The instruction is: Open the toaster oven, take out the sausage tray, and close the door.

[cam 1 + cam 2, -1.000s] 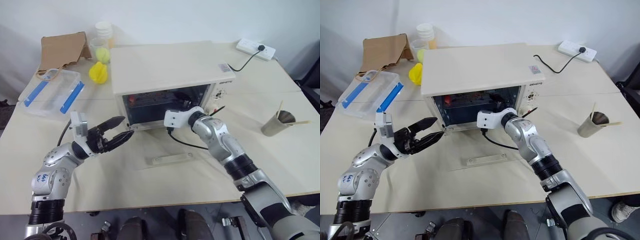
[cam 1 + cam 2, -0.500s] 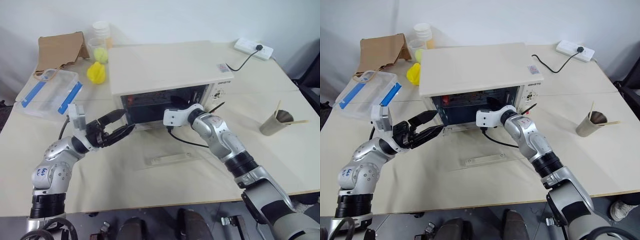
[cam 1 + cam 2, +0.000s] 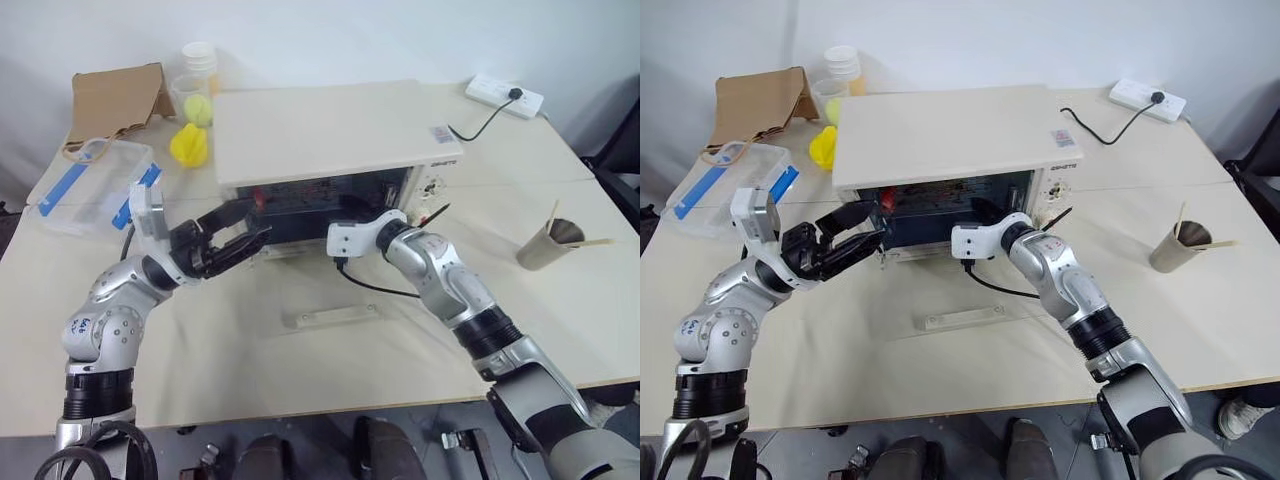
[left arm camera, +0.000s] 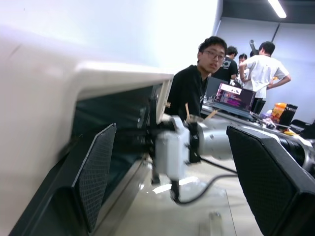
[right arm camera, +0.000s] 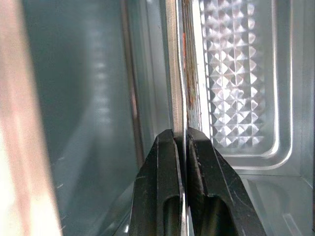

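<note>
My right hand (image 5: 183,140) is inside the large cream-white boxy toaster oven (image 3: 945,130), pinched shut on the thin front rim of the shallow ribbed silver metal sausage tray (image 5: 236,73), which sits on its rack in the cavity. I grip the edge because I judge the next move to be a straight pull outward. The clear glass door (image 3: 330,310) with its wide cream bar handle lies folded flat on the pale worktop (image 3: 300,370) under my forearm, so the opening is free. My left hand (image 3: 235,238) hovers at the oven's left front corner with its two black fingers spread wide, holding nothing; I take it to be placed to catch the tray's other side. I count one oven, one tray and one door. I can make out the red sausage inside the oven.
</note>
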